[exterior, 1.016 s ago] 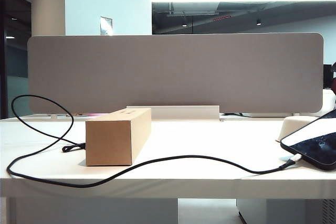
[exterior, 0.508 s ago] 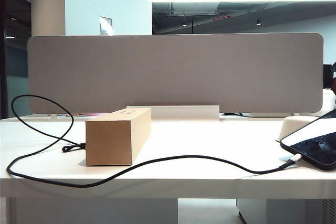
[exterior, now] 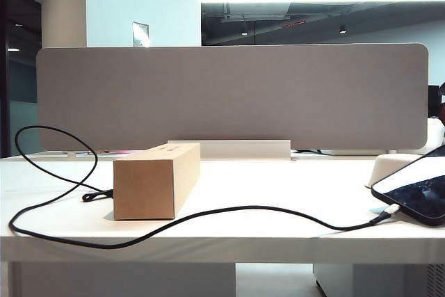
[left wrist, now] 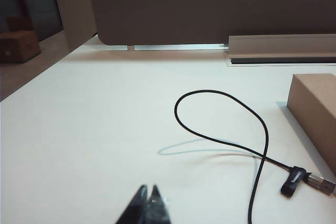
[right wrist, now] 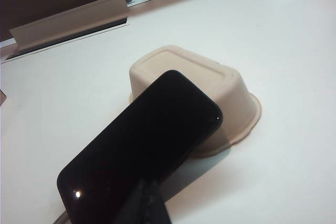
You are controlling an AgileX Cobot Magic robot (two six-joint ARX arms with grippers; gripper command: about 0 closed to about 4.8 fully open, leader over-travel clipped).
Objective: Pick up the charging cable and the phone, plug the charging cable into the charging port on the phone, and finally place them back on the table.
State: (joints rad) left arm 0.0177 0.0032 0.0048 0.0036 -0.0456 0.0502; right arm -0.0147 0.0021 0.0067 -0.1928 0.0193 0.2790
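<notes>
- We count one charging cable (exterior: 208, 215), one phone (exterior: 417, 196), one cardboard box (exterior: 154, 180) and one upturned off-white tray (right wrist: 210, 85), all on the white table (exterior: 278, 186).
- The cable runs in a long black line from a loop at the far left of the exterior view, along the table's front edge, up to the phone at the right.
- Its white plug tip (exterior: 391, 209) sits right at the phone's lower short edge; we cannot make out the charging port itself from here.
- The cable's other end, a metal plug with a black strap (left wrist: 302, 178), lies just beside the cardboard box (left wrist: 320, 114).
- The phone (right wrist: 142, 156) leans tilted, its upper end resting on the tray and its lower end down toward the table.
- The left gripper (left wrist: 148, 203) hangs low over bare tabletop, fingertips pressed together and empty, the cable loop (left wrist: 226, 124) near but apart from it.
- The right gripper (right wrist: 149, 203) is clenched too, gripping nothing, hovering just in front of the phone's screen.
- The grey divider panel (exterior: 229, 95) walls off the back of the table, with a pale cable-tray lid (exterior: 229, 149) at its foot.
- The box stands between the two ends of the cable.
</notes>
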